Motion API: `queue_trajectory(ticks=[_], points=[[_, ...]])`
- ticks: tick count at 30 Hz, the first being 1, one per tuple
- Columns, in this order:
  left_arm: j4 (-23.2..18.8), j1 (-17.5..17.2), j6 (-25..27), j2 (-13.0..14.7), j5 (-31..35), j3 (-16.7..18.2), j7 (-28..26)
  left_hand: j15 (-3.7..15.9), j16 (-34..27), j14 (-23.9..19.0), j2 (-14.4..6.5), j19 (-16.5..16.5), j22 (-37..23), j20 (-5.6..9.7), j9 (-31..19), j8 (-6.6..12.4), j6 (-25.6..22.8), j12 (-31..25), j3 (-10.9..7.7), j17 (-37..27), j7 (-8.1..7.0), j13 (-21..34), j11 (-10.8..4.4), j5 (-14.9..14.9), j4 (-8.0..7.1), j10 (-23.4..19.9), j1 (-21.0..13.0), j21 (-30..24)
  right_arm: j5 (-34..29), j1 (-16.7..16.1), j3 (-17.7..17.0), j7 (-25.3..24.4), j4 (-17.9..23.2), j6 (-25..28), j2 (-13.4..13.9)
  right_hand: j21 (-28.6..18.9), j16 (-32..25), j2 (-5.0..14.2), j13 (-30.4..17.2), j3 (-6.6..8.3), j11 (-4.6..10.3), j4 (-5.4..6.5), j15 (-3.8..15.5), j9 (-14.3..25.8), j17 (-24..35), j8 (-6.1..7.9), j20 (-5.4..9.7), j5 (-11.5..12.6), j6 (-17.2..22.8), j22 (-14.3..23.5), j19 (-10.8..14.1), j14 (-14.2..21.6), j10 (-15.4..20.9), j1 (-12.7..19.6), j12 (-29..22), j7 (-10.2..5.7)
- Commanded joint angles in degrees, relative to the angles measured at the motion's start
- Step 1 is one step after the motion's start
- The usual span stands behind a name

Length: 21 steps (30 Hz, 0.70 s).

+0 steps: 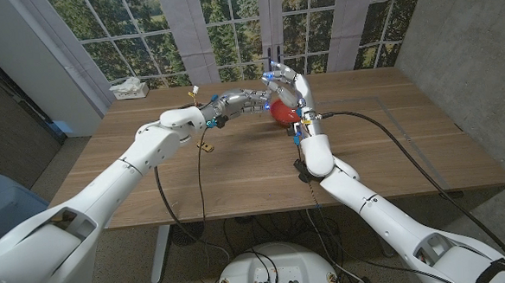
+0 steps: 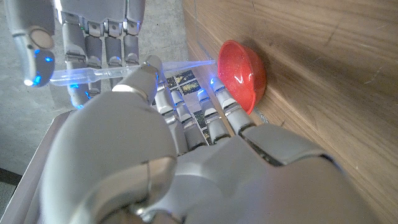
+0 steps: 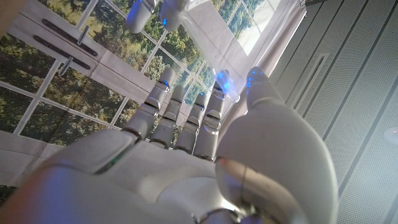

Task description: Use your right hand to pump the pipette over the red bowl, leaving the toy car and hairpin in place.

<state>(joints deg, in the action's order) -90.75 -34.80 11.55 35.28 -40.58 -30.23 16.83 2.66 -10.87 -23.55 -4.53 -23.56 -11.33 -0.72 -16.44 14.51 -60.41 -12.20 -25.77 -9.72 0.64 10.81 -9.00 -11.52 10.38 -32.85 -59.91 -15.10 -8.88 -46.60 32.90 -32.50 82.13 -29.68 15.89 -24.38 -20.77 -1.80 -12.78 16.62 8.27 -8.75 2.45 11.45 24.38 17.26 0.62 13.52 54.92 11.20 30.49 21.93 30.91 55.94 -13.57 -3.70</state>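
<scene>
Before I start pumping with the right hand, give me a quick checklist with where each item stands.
1. Right hand holds the pipette: cannot tell. The pipette lies between its thumb and fingers, but no firm grip shows.
2. Left hand clear of the pipette: not ok. Its thumb is at the pipette's middle.
3. Pipette tip aimed at the red bowl: ok. The tip points at the bowl's rim.
4. Tip directly above the bowl: cannot tell.
5. Toy car and hairpin undisturbed: cannot tell. A small object lies by the left forearm, too small to identify.
</scene>
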Motion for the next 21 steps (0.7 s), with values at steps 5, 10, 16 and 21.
queue_trajectory(ticks=[5,10,16,21], points=[[4.2,1.4,-0.1,-1.8,-3.5,0.3,3.6,5.21,0.0,-0.4,0.2,-0.2,-0.3,-0.27,-0.4,-0.04,-0.2,-0.1,0.39,-0.2,0.15,0.1,-0.02,-0.3,-0.12,-0.3,-0.8,-0.2,3.6,1.1,-0.8,1.3,-3.4,-2.4,-1.1,-0.4,-0.5,0.63,-0.1,0.5,0.15,0.15,8.86,0.0,0.7,0.23,0.07,-0.1,1.0,0.0,0.3,0.2,0.6,0.2,0.1,-0.33],[4.6,1.7,0.2,-1.9,-4.0,0.4,3.9,5.16,0.1,-0.4,0.2,-0.2,-0.3,-0.27,-0.5,-0.08,-0.2,-0.1,0.54,-0.2,0.15,0.1,0.06,-0.4,-0.15,-0.4,-0.8,-0.2,3.8,1.5,-1.2,0.7,-5.0,-3.4,-1.7,-0.7,-0.8,0.91,-0.1,0.67,0.34,-0.03,9.1,0.0,0.8,0.41,0.27,-0.1,1.8,0.0,0.7,0.8,1.1,0.7,0.0,-0.69],[5.8,2.5,0.9,-2.5,-4.4,0.1,4.6,5.13,0.1,-0.4,0.2,-0.1,-0.3,-0.3,-0.6,-0.13,-0.2,0.0,0.71,-0.2,0.12,0.1,0.15,-0.4,-0.19,-0.3,-0.8,-0.2,3.9,2.3,-1.3,0.6,-6.9,-5.4,-2.2,-0.8,-1.0,1.14,-0.1,0.92,0.96,-0.32,9.25,0.0,0.9,0.68,0.52,0.0,3.0,0.0,0.9,1.2,1.3,1.4,0.0,-1.36],[6.6,3.0,0.9,-2.9,-4.4,-0.2,5.2,4.99,0.1,-0.3,0.2,0.0,-0.3,-0.35,-0.8,-0.18,-0.2,0.0,0.86,-0.2,-0.01,0.1,0.15,-0.5,-0.19,-0.2,-0.9,-0.2,4.0,2.5,-1.5,0.3,-7.8,-6.1,-2.7,-1.1,-1.4,1.6,-0.1,1.17,1.61,-0.47,9.3,0.0,1.2,1.41,0.83,-0.1,5.4,0.0,1.2,1.8,2.6,2.3,-0.3,-1.9]])
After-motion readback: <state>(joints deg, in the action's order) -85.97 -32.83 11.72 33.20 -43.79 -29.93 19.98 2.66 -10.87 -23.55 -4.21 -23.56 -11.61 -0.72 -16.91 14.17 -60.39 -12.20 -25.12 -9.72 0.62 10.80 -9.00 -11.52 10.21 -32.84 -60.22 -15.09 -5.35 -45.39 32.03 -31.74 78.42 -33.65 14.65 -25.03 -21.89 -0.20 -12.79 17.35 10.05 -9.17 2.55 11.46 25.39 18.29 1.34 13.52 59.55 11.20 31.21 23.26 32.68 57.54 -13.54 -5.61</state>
